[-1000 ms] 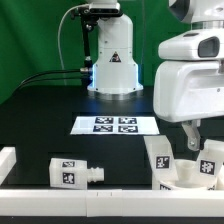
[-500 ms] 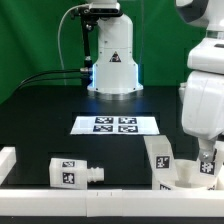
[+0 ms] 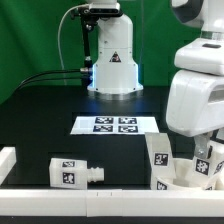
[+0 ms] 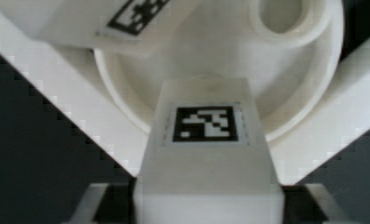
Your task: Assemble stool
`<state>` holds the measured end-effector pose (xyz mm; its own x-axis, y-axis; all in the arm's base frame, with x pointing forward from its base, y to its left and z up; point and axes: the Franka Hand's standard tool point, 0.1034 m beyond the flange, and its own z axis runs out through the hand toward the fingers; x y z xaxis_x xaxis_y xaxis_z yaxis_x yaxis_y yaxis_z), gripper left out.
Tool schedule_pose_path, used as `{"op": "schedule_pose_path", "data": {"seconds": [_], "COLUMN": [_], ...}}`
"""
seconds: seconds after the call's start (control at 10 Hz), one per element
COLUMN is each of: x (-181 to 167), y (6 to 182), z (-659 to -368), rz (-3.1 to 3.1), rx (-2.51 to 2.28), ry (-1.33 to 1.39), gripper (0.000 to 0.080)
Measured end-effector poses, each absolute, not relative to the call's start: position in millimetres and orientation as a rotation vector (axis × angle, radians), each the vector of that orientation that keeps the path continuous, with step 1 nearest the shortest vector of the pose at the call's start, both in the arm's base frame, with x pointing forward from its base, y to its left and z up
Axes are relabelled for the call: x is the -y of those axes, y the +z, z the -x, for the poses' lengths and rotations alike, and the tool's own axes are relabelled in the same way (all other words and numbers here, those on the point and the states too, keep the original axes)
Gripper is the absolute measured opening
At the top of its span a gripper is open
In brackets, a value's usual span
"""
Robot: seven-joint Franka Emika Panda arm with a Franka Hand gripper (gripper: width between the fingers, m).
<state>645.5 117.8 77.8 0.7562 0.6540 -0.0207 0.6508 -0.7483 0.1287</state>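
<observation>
Starting at the exterior view's left, a white border rail lines the edge of the desk. Just inside it one loose leg lies on its side with its peg end toward the exterior view's right, untouched and well apart from me. Further along, in the middle, the marker board lies flat in front of the arm's base.

The work itself is at the exterior view's right. The round seat rests there by the front rail, and a standing leg rises from its near side, tilted a little. Beside that, my jaws hang over the seat, clenched on a second leg. In the wrist view the block fills the space between my fingers, its tag faces the camera, and the seat's disc is spread out behind it.

I judge this step to be fitting that second leg into the seat. I cannot see from either view whether its peg has met a socket.

The next move, as I read it, is to line the peg up with a free hole, press or turn it home, and keep the seat from sliding. Only then should I let go and cross over for the loose leg.
</observation>
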Motion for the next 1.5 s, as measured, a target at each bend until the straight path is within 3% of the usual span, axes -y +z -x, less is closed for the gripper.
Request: {"op": "schedule_pose_path", "data": {"seconds": [0.7,1.0,1.3,1.5], "x": [-88,-86,-63,-60], "y": [77.6,77.7,76.9,77.6], "z": [-661,-661,-653,-648], "rz": [-3.098,-3.092,-2.921,-2.833], "rx": [0.05,0.357,1.131,1.293], "ry": [0.241,0.245,0.283,0.331], "gripper": [0.0337,0.0337,0.0338,0.0338]}}
